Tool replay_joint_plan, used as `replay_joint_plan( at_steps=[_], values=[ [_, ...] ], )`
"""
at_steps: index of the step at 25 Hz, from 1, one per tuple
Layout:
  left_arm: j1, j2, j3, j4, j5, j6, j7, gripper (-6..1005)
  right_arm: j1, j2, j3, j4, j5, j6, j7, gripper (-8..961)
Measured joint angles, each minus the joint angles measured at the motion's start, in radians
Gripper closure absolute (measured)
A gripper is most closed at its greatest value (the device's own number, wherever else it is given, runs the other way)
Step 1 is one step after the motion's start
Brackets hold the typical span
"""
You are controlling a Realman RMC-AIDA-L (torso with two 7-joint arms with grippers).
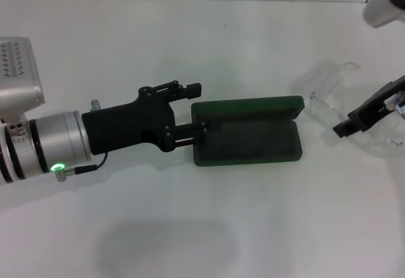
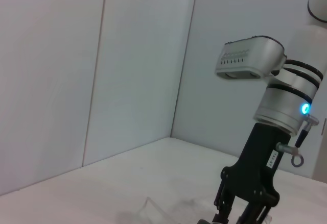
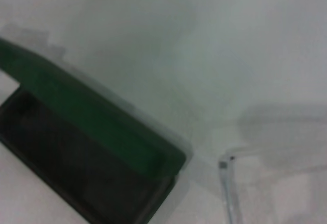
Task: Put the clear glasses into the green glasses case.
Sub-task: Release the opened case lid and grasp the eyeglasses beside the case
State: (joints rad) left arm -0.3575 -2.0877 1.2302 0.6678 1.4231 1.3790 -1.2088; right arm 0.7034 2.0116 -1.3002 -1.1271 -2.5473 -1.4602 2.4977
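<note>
left gripper [image 1: 201,114] spread across green glasses case [image 1: 250,140] end, steadying; right gripper [image 1: 345,128] closing on clear glasses [image 1: 329,101]: judged light, slick, fragile, best held by frame.

Left wrist [image 1: 54,142]: my silver cylinder, green light, thin black cable.
Left gripper [image 1: 196,110]: matte black.
Right gripper [image 1: 354,125]: black.

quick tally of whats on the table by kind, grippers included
glasses cases: 1, the green glasses case, open
glasses: 1, the clear glasses, beside the case
grippers: 2, the left gripper at the case's end, the right gripper at the glasses
total: 4
</note>
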Motion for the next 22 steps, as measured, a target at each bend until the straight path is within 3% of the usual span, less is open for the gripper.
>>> replay_joint_plan(
  at_steps=[22],
  values=[
    [0.002,0.001,0.000,-0.001,0.001,-0.007,0.008,236,0.014,0.005,-0.121,0.013,-0.024,0.021,0.006,580]
  ],
)
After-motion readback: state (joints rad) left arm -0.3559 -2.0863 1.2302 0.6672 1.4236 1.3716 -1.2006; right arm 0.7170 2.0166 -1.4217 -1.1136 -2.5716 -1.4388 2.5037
